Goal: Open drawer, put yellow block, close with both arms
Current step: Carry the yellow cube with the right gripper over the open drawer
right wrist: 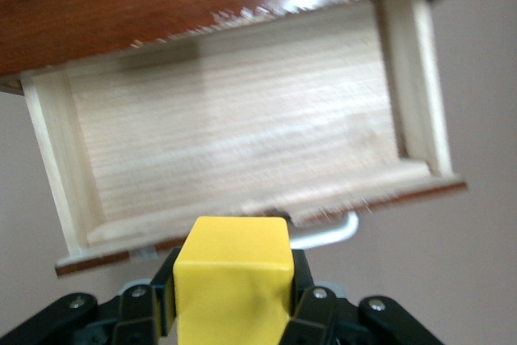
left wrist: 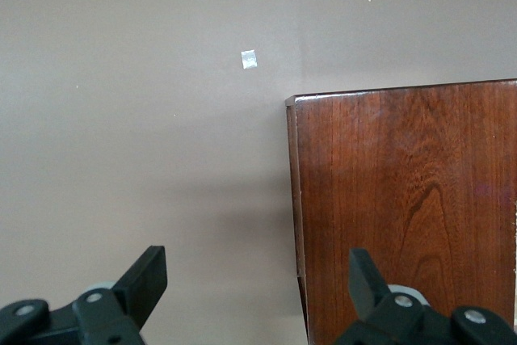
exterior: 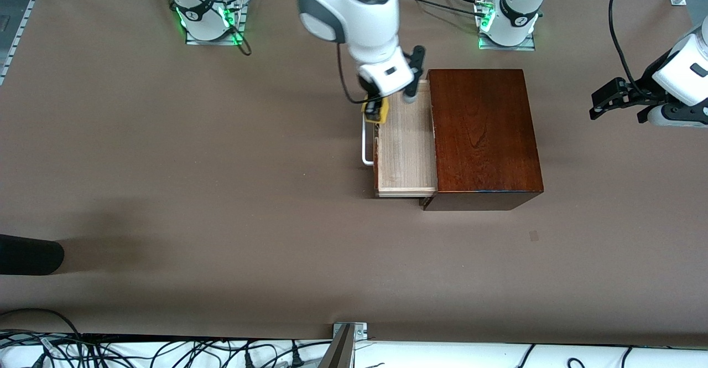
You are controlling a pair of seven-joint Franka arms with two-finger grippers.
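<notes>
My right gripper [right wrist: 233, 313] pinches the yellow block [right wrist: 233, 280] by its flat sides over the drawer [exterior: 406, 146] front edge; it looks light and rigid. My left gripper [left wrist: 254, 280] waits, spread wide, above the box [exterior: 484, 130].

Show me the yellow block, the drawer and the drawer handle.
yellow block [right wrist: 234, 268], right wrist view, its front face.
drawer [exterior: 406, 146], front view, bare wooden floor.
drawer handle [exterior: 364, 149], front view, the white bar.

The counter [exterior: 166, 163] carries one wooden box [exterior: 484, 135], one drawer [exterior: 406, 146], one yellow block [exterior: 376, 110] and two arms [exterior: 354, 19].
</notes>
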